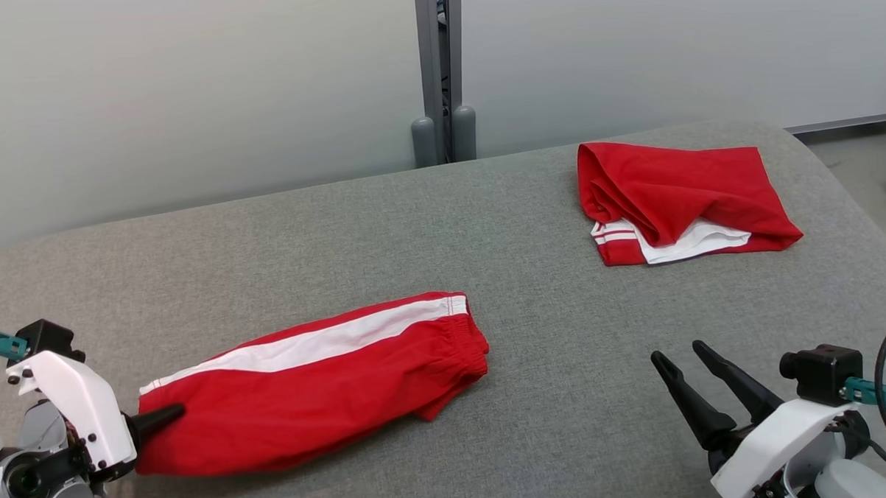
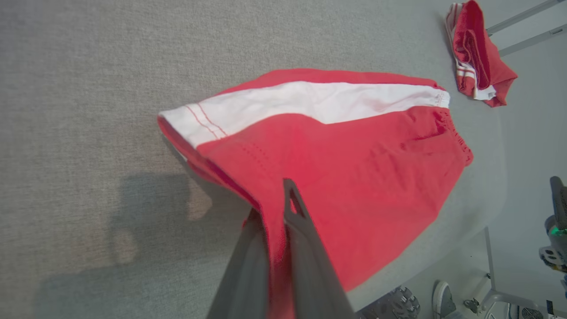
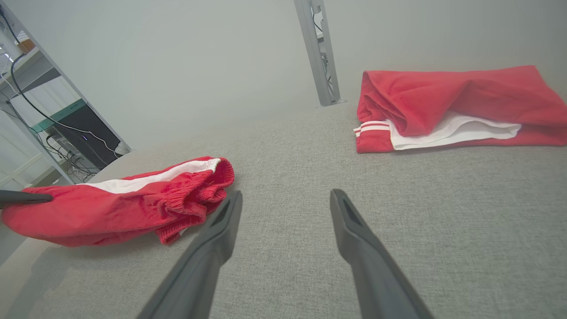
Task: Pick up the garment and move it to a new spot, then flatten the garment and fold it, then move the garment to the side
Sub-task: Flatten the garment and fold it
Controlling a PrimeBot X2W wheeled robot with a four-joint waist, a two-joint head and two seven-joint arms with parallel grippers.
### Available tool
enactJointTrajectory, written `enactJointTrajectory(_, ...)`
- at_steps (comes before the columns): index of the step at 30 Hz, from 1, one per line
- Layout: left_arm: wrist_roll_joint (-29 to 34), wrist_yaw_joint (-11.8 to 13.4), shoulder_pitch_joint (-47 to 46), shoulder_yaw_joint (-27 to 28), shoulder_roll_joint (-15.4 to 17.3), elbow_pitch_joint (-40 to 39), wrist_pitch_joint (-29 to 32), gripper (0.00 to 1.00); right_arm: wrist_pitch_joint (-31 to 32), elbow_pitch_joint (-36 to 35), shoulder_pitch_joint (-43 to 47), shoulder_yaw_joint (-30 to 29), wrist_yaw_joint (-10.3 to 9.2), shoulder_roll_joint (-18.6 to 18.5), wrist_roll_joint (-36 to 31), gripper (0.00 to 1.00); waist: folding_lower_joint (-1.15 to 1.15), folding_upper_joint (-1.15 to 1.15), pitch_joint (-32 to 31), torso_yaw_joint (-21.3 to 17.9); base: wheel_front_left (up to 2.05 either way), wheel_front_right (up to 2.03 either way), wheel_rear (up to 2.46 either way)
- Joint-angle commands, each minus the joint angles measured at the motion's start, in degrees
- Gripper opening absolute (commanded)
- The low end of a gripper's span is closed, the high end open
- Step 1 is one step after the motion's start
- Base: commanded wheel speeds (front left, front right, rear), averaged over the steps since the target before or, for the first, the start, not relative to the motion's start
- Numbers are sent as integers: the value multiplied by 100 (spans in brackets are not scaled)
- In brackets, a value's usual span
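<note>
Red shorts with a white side stripe, the garment [image 1: 322,382], lie folded lengthwise on the grey padded table at the lower left. My left gripper [image 1: 170,415] is shut on the garment's left end, at the leg hem. In the left wrist view the red cloth [image 2: 345,159] runs between the two closed fingers [image 2: 294,208] and that corner is lifted a little off the table. The garment [image 3: 119,201] also lies at the left of the right wrist view. At the lower right, my right gripper [image 1: 681,355] stands open above bare table, its fingers [image 3: 221,226] spread with nothing between them.
A second red and white garment [image 1: 677,196] lies folded at the table's far right [image 3: 452,106]. A grey metal post [image 1: 440,72] rises behind the table against a pale wall. The table's right edge [image 1: 854,190] curves down to the floor. A shoe [image 2: 443,299] shows below the table edge.
</note>
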Motion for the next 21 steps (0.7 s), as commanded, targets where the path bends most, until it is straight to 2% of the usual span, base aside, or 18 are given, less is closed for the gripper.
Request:
enactJointTrajectory(1, 26, -9, 98, -14, -22, 140, 17, 6, 7, -10, -33, -14, 3, -66, 54, 100, 0, 0, 18, -34, 0, 0, 0)
enactJointTrajectory(2, 26, -10, 108, -22, -38, 203, 44, 49, 17, -12, -44, -14, 3, -77, 66, 100, 0, 0, 23, -44, 0, 0, 0)
enactJointTrajectory(3, 39, -10, 108, -45, -47, 236, 91, 100, 26, -13, -54, -17, 3, -95, 80, 100, 0, 0, 27, -51, 0, 0, 0)
enactJointTrajectory(12, 232, -11, -121, -2, 0, 257, 73, 100, 24, 4, -33, -79, 3, -126, 98, 100, 0, 0, -26, 25, 0, 0, 0)
enactJointTrajectory(16, 356, -11, -239, 155, 77, 12, -292, 100, -14, -19, 39, -119, 3, -146, 39, 100, 0, 0, -71, 107, 0, 0, 0)
enactJointTrajectory(21, 715, -11, -219, 274, 194, -360, -1028, 100, -108, 44, 150, -323, 3, -71, -126, 100, 0, 0, -116, 194, 0, 0, 0)
